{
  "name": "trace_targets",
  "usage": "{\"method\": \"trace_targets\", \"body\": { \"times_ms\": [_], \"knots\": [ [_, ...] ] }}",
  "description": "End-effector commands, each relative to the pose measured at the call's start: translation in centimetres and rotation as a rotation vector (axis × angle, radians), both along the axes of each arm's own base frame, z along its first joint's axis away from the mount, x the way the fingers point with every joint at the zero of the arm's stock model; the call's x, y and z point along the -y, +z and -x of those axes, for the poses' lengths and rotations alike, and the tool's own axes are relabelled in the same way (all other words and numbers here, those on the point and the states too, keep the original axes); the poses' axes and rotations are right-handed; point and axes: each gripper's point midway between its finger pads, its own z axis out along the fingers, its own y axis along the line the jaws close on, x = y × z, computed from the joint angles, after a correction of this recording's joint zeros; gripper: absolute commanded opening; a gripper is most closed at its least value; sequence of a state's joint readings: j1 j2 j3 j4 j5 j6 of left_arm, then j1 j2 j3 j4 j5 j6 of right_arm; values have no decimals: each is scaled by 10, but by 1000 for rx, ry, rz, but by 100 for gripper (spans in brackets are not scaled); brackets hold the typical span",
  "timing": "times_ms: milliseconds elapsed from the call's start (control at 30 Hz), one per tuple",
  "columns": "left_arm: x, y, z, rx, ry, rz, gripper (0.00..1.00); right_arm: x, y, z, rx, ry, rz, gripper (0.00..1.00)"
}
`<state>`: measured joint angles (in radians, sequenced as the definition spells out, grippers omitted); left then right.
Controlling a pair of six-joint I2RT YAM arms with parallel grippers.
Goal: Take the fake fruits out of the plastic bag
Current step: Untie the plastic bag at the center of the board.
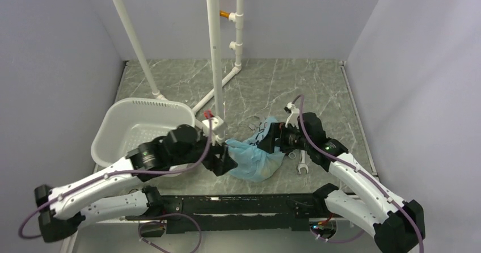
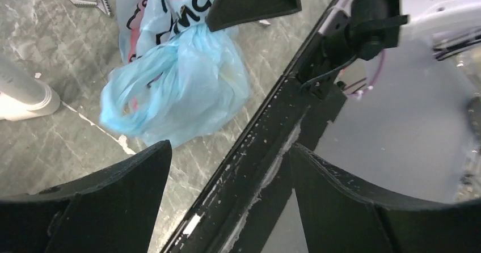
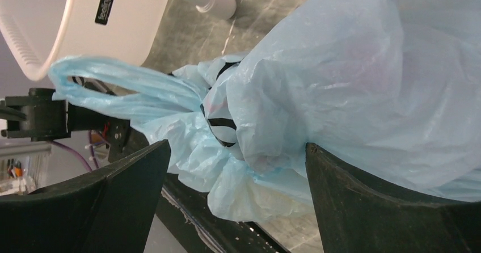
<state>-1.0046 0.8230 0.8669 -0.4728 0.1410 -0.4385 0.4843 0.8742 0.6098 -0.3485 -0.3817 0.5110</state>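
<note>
Your right gripper (image 3: 238, 145) is nearer: its jaws stand wide around the plastic bag (image 3: 351, 83), not visibly pinching. Your left gripper (image 2: 231, 145) gapes empty near its left end. It lies left-to-right between them, loop handle (image 3: 113, 80) toward the left gripper, fruits hidden inside; you'd likely reach the mouth from there.

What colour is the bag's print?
Black and pink on the plastic bag, clearest in left wrist view.
</note>
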Motion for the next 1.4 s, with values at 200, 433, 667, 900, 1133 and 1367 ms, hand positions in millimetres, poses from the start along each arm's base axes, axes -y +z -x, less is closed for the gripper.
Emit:
{"method": "trace_targets", "body": {
  "times_ms": [200, 433, 667, 900, 1133, 1367],
  "knots": [
    [40, -10, -33, 126, 259, -107, 80, -32, 9, -4, 48, -3, -17, 79],
    [52, -28, -31, 118, 285, -246, 77, -48, 18, 0, 81, -31, -56, 63],
    [55, -51, -37, 157, 286, -384, 62, -56, 15, -2, 87, -44, -65, 44],
    [54, -71, -40, 150, 307, -441, 70, -60, 15, 0, 94, -37, -67, 44],
    [51, -91, -56, 180, 357, -539, 73, -59, 18, 1, 97, -39, -56, 49],
    [53, -106, -62, 210, 345, -617, 35, -47, 17, -2, 113, -95, -28, 51]
  ]
}}
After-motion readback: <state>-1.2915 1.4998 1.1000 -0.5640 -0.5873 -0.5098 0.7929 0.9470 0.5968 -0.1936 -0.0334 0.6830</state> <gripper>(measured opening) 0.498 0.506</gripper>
